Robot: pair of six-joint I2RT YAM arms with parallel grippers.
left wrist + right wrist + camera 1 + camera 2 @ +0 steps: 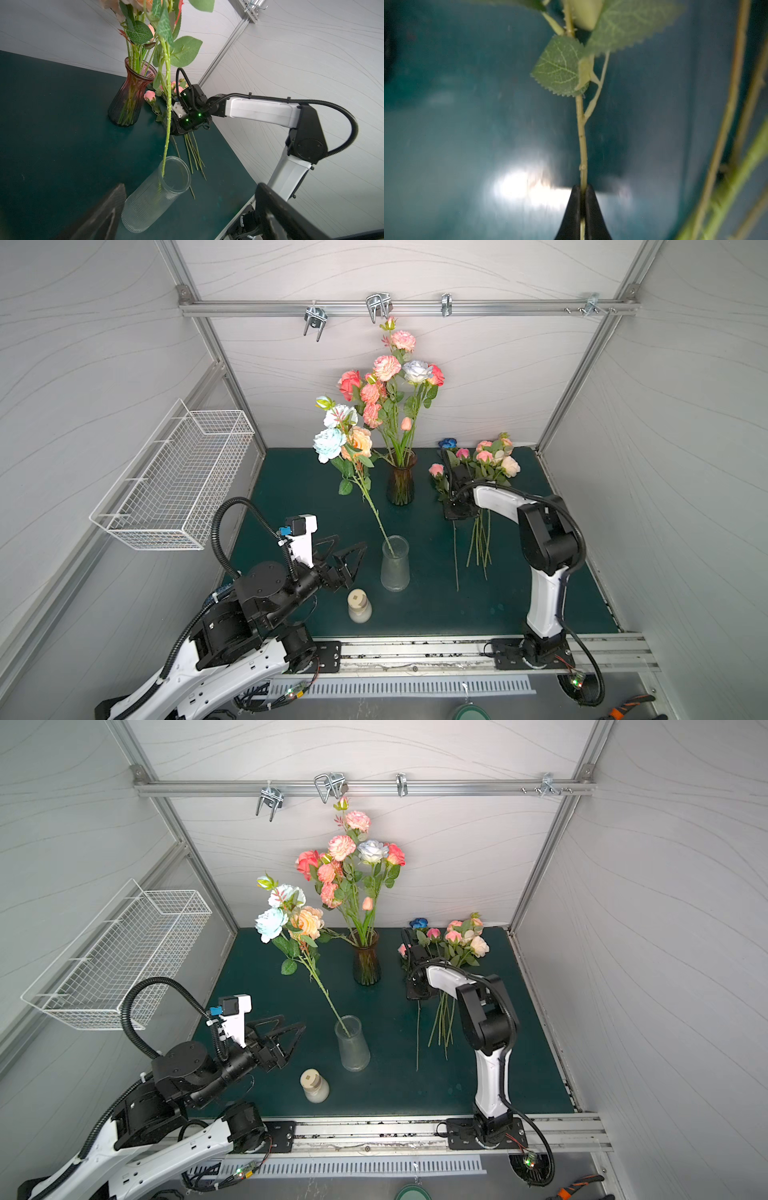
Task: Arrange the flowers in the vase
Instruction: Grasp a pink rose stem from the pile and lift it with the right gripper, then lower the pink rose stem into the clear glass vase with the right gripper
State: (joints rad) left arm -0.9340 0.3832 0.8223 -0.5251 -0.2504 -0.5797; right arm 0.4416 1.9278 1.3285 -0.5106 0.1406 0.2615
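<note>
Both top views are showing the left gripper (350,546) gaping, holding nothing, beside the clear vase (395,564) carrying one leaning spray (329,444); the dark vase (401,483) is holding a bouquet (386,369); loose flowers (484,457) are lying on the green mat (540,593) at right. Left wrist view is showing the right arm (259,110) reaching down onto those stems (193,149). Right wrist view is showing the right gripper (582,204) clamping one leafy stem (581,135).

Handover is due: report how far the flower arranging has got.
Done: a full bunch stands in the dark vase, one pale spray in the clear vase. In hand: the right claw is shut on a stem from the loose flowers lying on the mat; the left claw is open. Left: the remaining loose flowers.
</note>
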